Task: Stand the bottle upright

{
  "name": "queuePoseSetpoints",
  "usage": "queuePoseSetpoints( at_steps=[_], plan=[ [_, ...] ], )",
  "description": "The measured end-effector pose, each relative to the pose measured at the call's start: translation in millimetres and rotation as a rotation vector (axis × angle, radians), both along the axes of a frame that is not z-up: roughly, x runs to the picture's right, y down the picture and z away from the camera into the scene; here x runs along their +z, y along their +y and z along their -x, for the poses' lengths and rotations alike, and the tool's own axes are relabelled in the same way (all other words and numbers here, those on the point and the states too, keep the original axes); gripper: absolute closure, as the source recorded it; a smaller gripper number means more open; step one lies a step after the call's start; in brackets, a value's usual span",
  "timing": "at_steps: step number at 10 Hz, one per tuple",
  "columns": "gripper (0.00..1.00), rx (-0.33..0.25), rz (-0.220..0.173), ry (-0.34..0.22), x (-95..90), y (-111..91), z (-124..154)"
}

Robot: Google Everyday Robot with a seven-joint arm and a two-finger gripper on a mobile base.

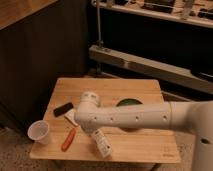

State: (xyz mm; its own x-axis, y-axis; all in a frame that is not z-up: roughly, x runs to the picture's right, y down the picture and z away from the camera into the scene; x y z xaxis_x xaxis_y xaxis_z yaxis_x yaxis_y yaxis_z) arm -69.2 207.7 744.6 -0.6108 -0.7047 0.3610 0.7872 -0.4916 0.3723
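My gripper comes first: a white piece of it sits slanted, directly at my jaws, its upper end tucked under my wrist and its lower end angled toward the near edge of the worktop [150, 146]. My jaws hang beneath the wrist at that upper end, hidden by my own arm, so I cannot tell whether they are spread or shut. I judge the slant as that of my own gripper, which moves along with my arm. Just beside the jaws, away from my arm, lies the orange tool [69, 139]; further that way stands the white cup [39, 132]. Behind the jaws are a black block [63, 109] and, under my forearm, a green bowl [126, 103].
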Motion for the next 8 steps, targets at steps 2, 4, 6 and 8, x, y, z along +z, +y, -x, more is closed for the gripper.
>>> queuePoseSetpoints(
  at_steps=[2,4,6,8],
  plan=[
    [1.00,0.039,-0.057,-0.050,-3.1,0.4,2.8],
    [1.00,0.071,-0.087,-0.076,-5.4,-1.4,2.2],
    [1.00,0.114,-0.117,-0.109,-6.2,-5.9,2.3],
    [1.00,0.153,-0.138,-0.142,-3.6,-10.1,1.9]
  ],
)
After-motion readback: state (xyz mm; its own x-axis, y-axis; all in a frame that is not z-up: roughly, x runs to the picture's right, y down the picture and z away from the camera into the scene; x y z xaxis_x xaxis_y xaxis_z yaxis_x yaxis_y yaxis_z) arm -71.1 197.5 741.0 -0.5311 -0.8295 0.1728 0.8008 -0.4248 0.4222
